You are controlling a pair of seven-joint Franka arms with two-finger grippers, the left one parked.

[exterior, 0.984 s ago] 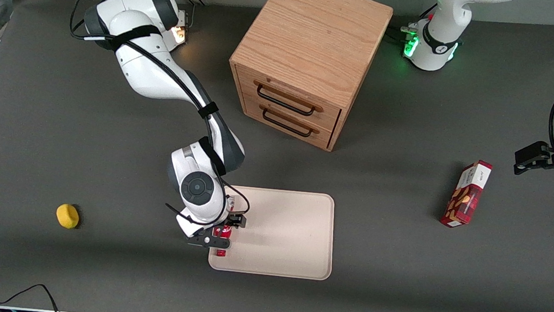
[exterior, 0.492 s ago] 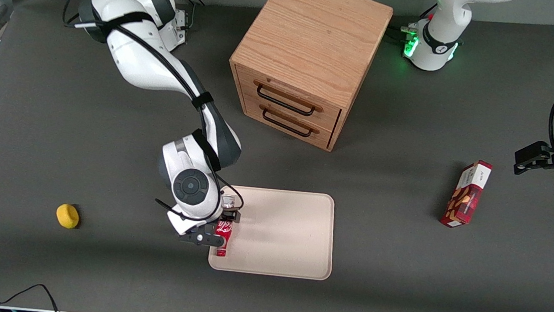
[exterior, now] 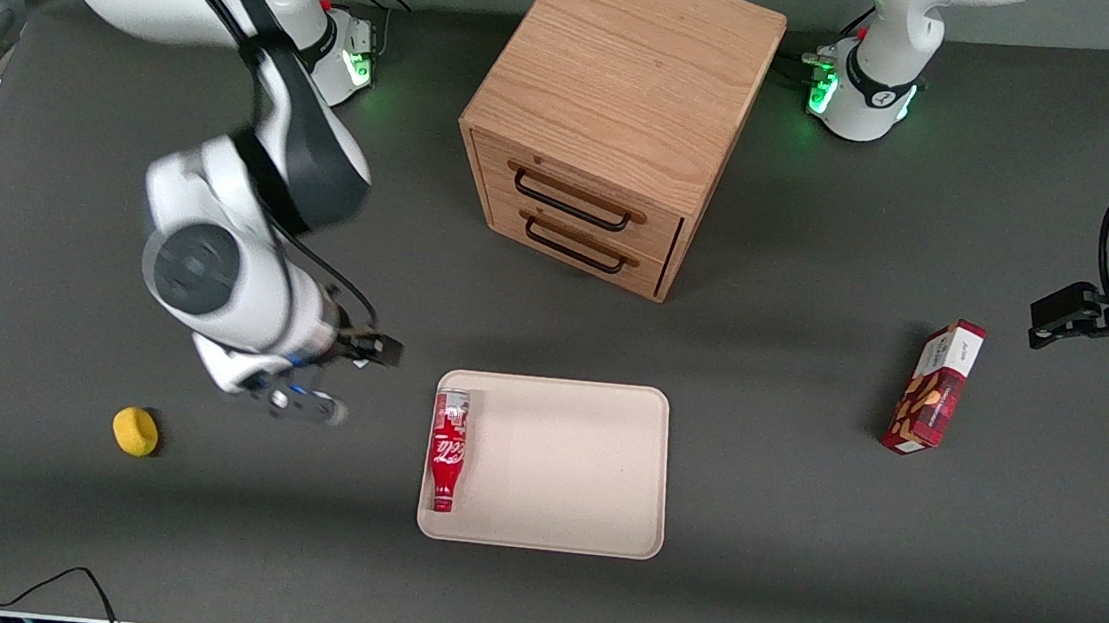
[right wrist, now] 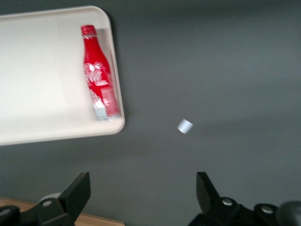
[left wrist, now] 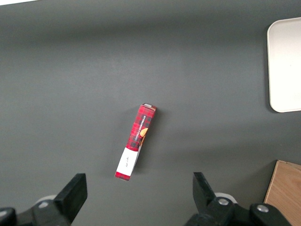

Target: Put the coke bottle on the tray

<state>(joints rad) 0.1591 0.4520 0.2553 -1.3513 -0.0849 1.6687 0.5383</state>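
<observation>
Coke bottle (exterior: 447, 451): I see it lying on its side inside the tray (exterior: 580, 474), tight along the short rim at the working arm's end, touching or nearly touching that rim.
Long axis: it runs along that rim, red cap toward the front camera, silver-grey base band farther from it.
Claw (exterior: 336, 379): released and holding nothing; in the right wrist view both fingers (right wrist: 77, 190) stand wide apart with bare worktop between them.
Bottle from claw: well apart, lying toward the parked arm's end of the worktop from the claw, which hangs over bare worktop (exterior: 54, 529) off the tray.
Tray contents: only the bottle; the rest of the tray is bare.
My reading: the bottle is on the tray, so I judge the placing done and need no further grasp.
Around: wooden drawer cabinet (exterior: 622, 117) farther from the camera than the tray; yellow object (exterior: 135, 431) near the claw; red snack box (exterior: 934, 387) toward the parked arm's end.
</observation>
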